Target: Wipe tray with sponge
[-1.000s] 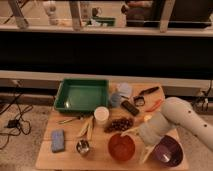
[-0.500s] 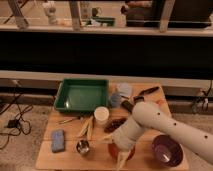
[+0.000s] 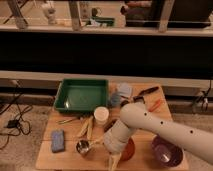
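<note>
The dark-green tray [image 3: 82, 95] sits at the back left of the wooden table, with nothing in it. On the table's front left corner lies the blue-grey sponge [image 3: 58, 140], flat and untouched. My white arm reaches in from the lower right. Its gripper [image 3: 114, 160] hangs fingers-down over the front edge of the table, right of the sponge and well in front of the tray. The gripper is open and holds nothing.
A white cup [image 3: 101, 115] stands in front of the tray. A small metal cup [image 3: 83, 147] sits just left of the gripper. The arm partly hides an orange bowl [image 3: 128, 150]. A purple bowl [image 3: 166, 151] is front right, a pale blue block [image 3: 123, 91] behind.
My arm has swung left from the table's right side to its front middle. The gripper now hangs lower, nearer the front edge and the sponge. No object has moved.
</note>
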### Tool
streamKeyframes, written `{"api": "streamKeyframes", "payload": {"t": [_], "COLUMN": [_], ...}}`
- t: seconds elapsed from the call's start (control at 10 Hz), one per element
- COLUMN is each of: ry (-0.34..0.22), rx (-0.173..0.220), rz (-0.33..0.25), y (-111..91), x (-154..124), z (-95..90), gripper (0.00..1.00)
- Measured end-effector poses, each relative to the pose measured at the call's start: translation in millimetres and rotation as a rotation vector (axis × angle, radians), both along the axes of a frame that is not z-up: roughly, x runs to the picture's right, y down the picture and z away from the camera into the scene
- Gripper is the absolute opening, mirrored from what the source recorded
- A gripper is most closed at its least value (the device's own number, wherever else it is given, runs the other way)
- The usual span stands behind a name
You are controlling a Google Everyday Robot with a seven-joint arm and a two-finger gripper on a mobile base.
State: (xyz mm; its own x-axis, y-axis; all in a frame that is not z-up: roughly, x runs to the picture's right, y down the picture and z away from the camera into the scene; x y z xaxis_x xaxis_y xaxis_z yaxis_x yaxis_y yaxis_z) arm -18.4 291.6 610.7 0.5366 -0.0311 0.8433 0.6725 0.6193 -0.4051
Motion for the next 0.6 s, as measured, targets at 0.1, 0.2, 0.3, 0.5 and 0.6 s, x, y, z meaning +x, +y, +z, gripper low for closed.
{"api": "streamKeyframes", "payload": {"t": [0.1,0.2,0.3,0.5,0.6], "ry": [-0.001,0.0,-0.011,-0.055,-0.081], "rx": [0.0,-0.001,-0.007,-0.03,-0.037], "rz": [-0.001,0.002,0.014,0.051,0.063], "y": [0,0,2,5,6], "x": [0,0,-1,-16,-31], "z": [0.1,0.1,0.6,0.8,-0.5], "gripper": [0.8,0.8,0.8,0.8,0.8]}}
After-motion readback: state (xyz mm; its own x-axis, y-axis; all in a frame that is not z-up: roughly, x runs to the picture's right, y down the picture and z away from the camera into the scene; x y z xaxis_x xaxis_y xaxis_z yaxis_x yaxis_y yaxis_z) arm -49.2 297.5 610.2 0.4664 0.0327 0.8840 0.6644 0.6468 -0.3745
